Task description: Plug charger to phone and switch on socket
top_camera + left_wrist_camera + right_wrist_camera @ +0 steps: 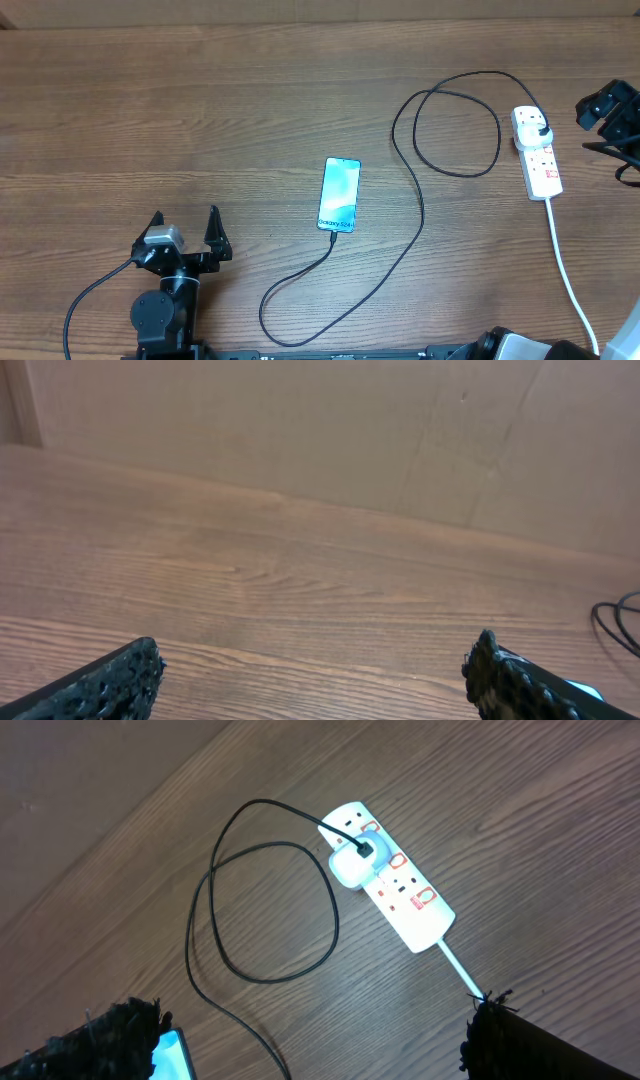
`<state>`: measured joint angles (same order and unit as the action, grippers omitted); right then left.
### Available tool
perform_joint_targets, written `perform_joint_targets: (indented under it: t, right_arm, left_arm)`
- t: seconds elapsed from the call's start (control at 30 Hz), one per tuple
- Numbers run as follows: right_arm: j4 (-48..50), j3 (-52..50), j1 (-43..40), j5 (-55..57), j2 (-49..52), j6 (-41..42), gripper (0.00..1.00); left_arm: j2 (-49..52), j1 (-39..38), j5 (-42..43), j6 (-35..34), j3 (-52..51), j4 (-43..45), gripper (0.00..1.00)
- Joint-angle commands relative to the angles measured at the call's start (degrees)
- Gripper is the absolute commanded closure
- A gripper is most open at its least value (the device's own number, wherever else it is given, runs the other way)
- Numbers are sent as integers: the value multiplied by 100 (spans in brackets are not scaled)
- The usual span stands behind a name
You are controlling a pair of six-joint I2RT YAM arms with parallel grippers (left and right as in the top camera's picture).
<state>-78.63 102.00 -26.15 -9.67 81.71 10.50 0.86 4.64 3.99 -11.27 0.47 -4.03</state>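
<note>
We see the left gripper [185,218] and right gripper [310,1015] spread; whether the charger [423,215] enters the phone [339,194] is too small to tell.

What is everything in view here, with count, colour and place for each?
phone: one, black edges, lit blue screen, flat at mid-table.
cable: one, thin and black, looping from the phone's near end to the power strip.
power strip: one, white with red switches, right side of the table.
lead: one, white, running from the strip toward the near edge.
table: one, brown wood, under everything.
left arm: one, black, near-left, jaws open and holding nothing.
right arm: one, black, at the right edge beside the strip, jaws open and holding nothing.
</note>
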Motion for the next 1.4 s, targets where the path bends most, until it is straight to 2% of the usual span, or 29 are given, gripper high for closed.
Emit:
perform_joint_targets:
  t: [0.0,0.17,0.37,1.37]
  right_arm:
    - [26,109,33,-22,-31,17,0]
    - [26,109,33,-20,-31,17,0]
    - [26,109,33,-20,-31,17,0]
    - [26,109,33,-20,-31,17,0]
  left_arm:
    - [-72,61,133,481,-20,-15,1]
    - [-72,59,162,748,-20,-22,0]
    - [-72,59,153,564,-20,-4,0]
    - [-68,59,142,568,-20,-2,0]
